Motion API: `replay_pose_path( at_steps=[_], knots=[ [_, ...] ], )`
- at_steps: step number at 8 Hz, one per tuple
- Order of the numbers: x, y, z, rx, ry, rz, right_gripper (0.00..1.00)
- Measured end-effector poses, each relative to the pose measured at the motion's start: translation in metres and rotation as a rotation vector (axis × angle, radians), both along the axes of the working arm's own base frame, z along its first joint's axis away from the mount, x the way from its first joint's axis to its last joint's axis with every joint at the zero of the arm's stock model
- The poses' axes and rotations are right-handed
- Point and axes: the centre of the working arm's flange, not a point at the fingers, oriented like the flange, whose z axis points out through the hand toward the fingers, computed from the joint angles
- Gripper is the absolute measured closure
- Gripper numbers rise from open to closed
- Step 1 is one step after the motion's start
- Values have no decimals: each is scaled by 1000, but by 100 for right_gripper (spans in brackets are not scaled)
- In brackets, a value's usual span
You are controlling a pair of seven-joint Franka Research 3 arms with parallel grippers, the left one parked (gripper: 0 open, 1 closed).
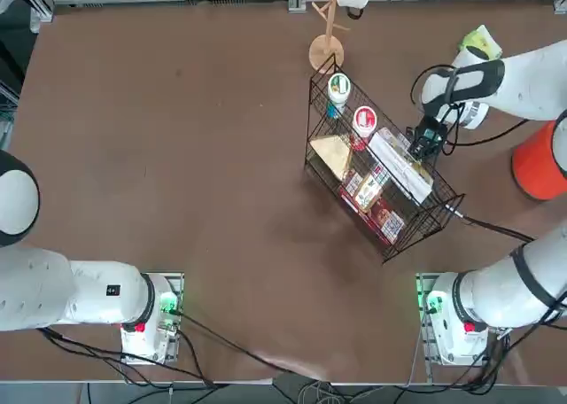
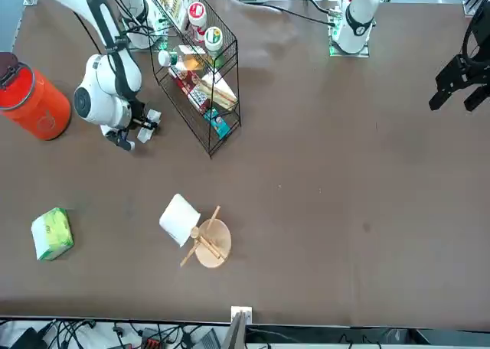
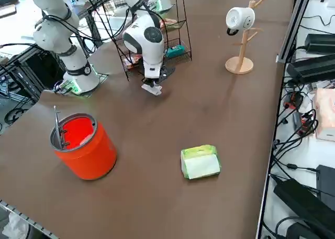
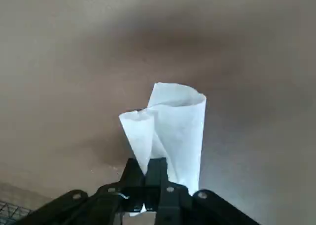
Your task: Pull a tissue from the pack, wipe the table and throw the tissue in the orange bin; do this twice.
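Right claw (image 4: 150, 173) pinched shut on folded white paper tissue (image 4: 170, 129), held low over dark-brown matte surface (image 3: 220, 118) beside black wire basket (image 3: 157, 24); I read this as wiping posture.

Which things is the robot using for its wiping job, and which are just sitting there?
For the job:
- tissue, held in the right gripper down near the table
- green pack
- orange bin

Just sitting there:
- black wire basket with boxes and tubs in it
- wooden mug stand with a white mug
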Motion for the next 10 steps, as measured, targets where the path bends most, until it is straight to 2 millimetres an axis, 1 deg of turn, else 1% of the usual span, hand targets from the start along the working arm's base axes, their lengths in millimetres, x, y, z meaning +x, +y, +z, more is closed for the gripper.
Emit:
replay_pose_path(
  at_steps=[3, 7, 8, 9, 10],
  knots=[
    [1, 0, -3, -8, -18, -2, 97],
    [3, 8, -1, -28, -32, -52, 98],
    [6, 14, 1, -14, -48, -84, 98],
    [16, 40, 4, 10, -93, -97, 98],
    [23, 63, 3, 19, -109, -88, 98]
  ],
)
